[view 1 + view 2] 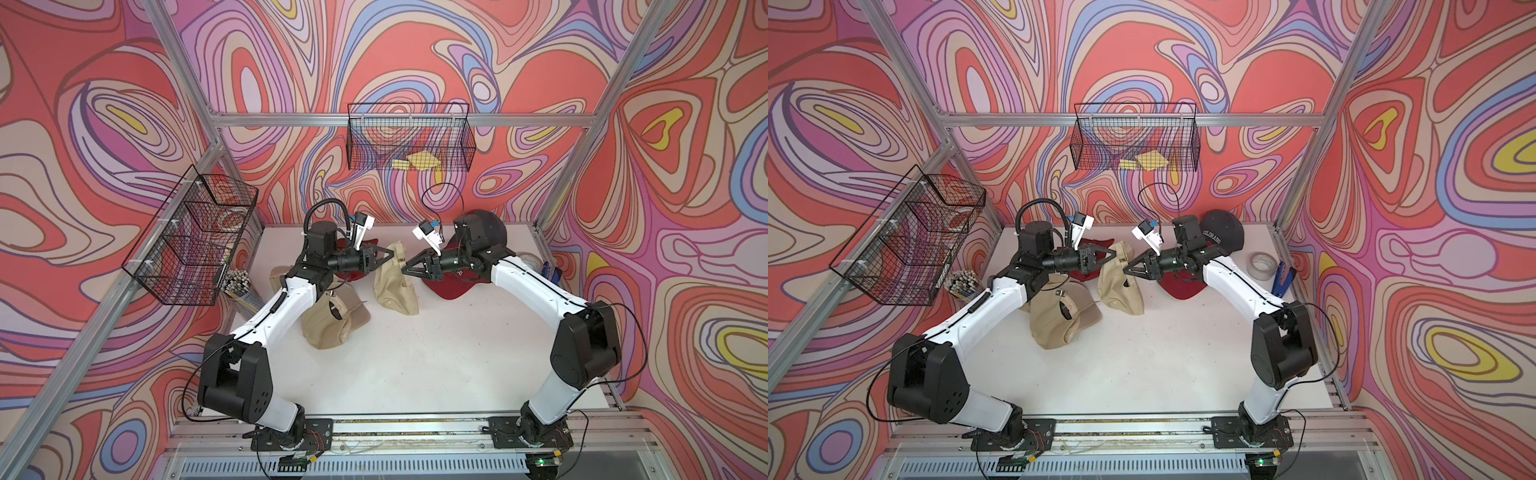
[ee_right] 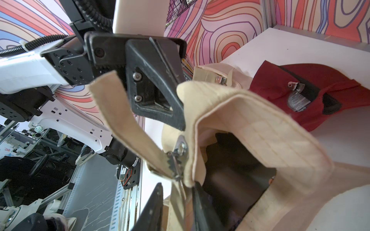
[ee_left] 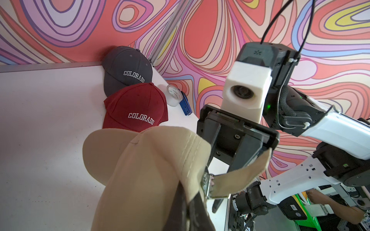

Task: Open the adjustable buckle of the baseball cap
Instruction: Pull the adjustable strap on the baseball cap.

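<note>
Although the white bench [image 1: 415, 365] carries several caps, only one is in hand: the tan cap [image 1: 394, 286]. It hangs crumpled over the middle of the bench between the two arms, and its lower part hangs clear of the surface. A second tan cap [image 1: 328, 324] and a red cap [image 1: 451, 286] lie to either side, apart from both claws.

The left claw [image 1: 393, 254] is pressed together on the held cap's rear band and props it up. The right claw [image 2: 177, 186] faces it with jaws a little apart, straddling the band's edge just beside the buckle. No firm pinch shows there.

The strap tail [image 2: 120, 120] pokes out free, yet it is still threaded through the buckle [image 2: 179, 158], whose toothed plate sits against it. Whether that plate has begun to lift, I cannot tell.

By my reading, the cap is raised and the clasp exposed. Prising the clasp up and slipping the strap loose are left to do.
</note>
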### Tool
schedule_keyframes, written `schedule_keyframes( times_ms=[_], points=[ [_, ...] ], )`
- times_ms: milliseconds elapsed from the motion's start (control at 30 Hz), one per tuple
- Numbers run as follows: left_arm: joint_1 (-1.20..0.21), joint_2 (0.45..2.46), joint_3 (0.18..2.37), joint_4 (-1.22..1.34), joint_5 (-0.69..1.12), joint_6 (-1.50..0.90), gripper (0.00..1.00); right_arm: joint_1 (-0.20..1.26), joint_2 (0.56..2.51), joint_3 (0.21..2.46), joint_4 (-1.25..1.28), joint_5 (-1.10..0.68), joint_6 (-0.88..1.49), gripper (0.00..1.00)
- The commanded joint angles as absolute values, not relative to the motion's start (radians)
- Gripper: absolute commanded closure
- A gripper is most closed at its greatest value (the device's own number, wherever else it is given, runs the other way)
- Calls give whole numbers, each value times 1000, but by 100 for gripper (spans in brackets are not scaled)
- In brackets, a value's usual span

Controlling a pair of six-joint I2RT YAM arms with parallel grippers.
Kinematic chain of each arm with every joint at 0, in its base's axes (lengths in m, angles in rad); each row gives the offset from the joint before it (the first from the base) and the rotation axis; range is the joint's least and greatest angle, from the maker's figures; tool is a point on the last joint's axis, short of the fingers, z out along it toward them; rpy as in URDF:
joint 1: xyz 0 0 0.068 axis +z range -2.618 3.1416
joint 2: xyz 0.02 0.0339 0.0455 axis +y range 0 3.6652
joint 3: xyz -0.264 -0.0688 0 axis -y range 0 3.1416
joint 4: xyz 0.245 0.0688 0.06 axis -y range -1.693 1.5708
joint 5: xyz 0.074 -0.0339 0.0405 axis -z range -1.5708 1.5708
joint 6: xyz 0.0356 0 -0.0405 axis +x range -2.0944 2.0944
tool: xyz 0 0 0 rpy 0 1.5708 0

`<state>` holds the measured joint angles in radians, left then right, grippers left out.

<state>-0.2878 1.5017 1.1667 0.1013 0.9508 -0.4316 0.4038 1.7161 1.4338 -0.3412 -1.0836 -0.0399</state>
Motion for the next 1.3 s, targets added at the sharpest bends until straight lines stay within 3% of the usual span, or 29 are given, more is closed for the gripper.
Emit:
schedule_keyframes(
  times_ms=[0,167,333,367,433,500,667,1000,1267],
  points=[
    [-284,1510,1165,144,976,-444,100,404,1680,1419,-311,-1103,-38,76],
    [-283,1514,1164,145,976,-446,100,405,1677,1414,-298,-1103,-30,78],
    [-284,1509,1164,141,972,-444,100,404,1676,1413,-293,-1109,-28,89],
    [-285,1506,1164,139,966,-441,97,405,1674,1413,-293,-1111,-29,90],
    [-284,1494,1160,139,942,-434,78,406,1668,1408,-288,-1111,-31,98],
    [-283,1479,1151,148,920,-424,67,405,1658,1403,-279,-1112,-30,100],
    [-278,1452,1119,189,948,-274,51,405,1627,1378,-234,-1107,-15,100],
    [-247,1434,1013,373,1049,-57,47,405,1622,1392,-278,-1128,-42,100],
    [-267,1342,895,472,949,175,43,405,1649,1420,-340,-1170,-80,100]
  ],
)
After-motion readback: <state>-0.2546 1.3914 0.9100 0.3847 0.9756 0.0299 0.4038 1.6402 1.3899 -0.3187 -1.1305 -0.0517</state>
